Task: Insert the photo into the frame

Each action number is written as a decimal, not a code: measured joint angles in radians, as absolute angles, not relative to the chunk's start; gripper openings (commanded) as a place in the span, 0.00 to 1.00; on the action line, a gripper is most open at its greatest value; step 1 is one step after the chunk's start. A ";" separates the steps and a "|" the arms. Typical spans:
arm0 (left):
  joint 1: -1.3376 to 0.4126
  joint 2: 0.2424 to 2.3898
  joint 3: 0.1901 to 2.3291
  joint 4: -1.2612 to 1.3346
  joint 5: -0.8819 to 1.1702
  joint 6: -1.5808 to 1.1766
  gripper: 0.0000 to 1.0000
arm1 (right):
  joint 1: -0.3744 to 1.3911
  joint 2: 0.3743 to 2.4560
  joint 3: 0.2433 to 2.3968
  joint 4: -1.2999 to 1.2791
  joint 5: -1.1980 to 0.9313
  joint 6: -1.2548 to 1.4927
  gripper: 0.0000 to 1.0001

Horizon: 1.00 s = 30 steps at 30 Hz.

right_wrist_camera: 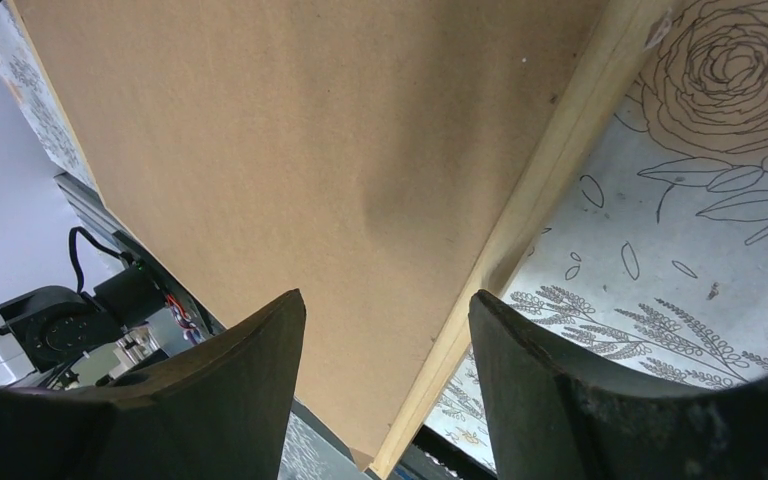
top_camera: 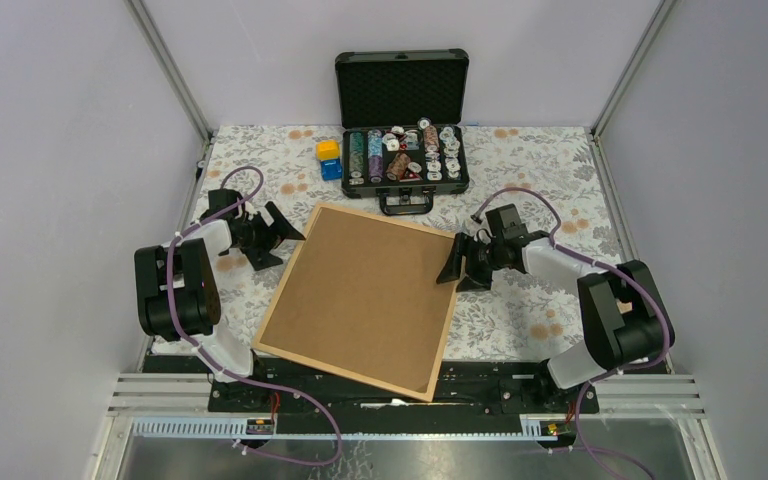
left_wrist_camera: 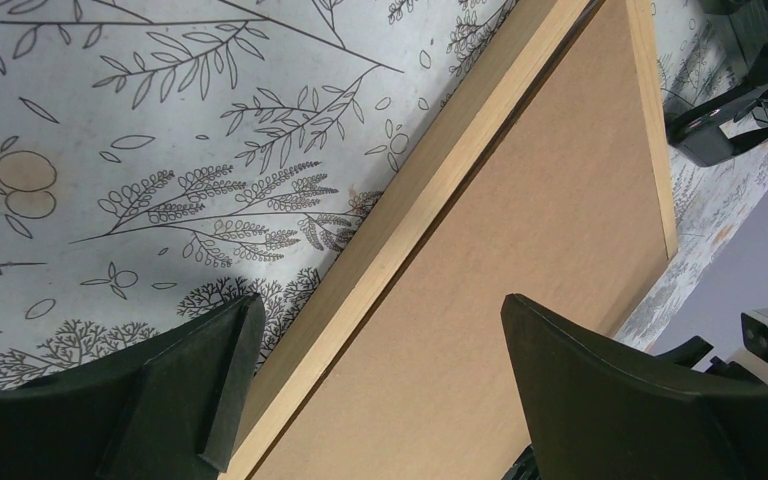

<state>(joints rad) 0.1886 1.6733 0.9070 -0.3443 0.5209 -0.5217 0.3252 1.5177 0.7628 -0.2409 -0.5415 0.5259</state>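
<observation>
At table centre, top view: the frame (top_camera: 285,280) lies flat, back side up, twisted clockwise so its corners point roughly to 11, 2, 5 and 8 o'clock. A brown hardboard backing sheet (top_camera: 365,295) fills it, flush inside the thin light wood rail. The 5 o'clock corner sticks out past the floral tablecloth (top_camera: 560,160) and over the black base rail at the near edge.

Left gripper (top_camera: 275,243) sits at the frame's 10 o'clock side, close to the far-left corner. Jaws are spread wide, nothing held. On the left wrist cam the gripper (left_wrist_camera: 380,320) straddles the frame rail (left_wrist_camera: 410,220): one finger is over the cloth, the other over the backing sheet (left_wrist_camera: 540,250). Can't tell whether either finger touches anything.

Right gripper (top_camera: 460,270) sits at the frame's 3 o'clock edge. Its jaws are apart, narrower than the left one's, with nothing clamped between them. On the right wrist cam the gripper (right_wrist_camera: 385,310) also straddles the rail (right_wrist_camera: 540,190), one finger above the backing sheet (right_wrist_camera: 290,150) and one above the cloth. Contact can't be told here either.

At 12 o'clock from the frame, well apart from both grippers: an open black case (top_camera: 402,90) with poker chips (top_camera: 400,155) in it, its handle just beside the frame's far edge. A yellow cube (top_camera: 328,150) and a blue cube (top_camera: 331,168) sit touching each other at the case's 9 o'clock side.
</observation>
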 measured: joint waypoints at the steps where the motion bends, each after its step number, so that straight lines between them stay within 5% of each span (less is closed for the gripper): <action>1: 0.189 1.674 0.907 -0.344 0.521 -0.522 0.98 | 0.326 1.522 0.760 -0.237 -0.543 0.528 0.68; 30: 0.178 1.691 0.897 -0.278 0.565 -0.533 0.98 | 0.340 1.525 0.674 0.003 -0.625 0.702 0.69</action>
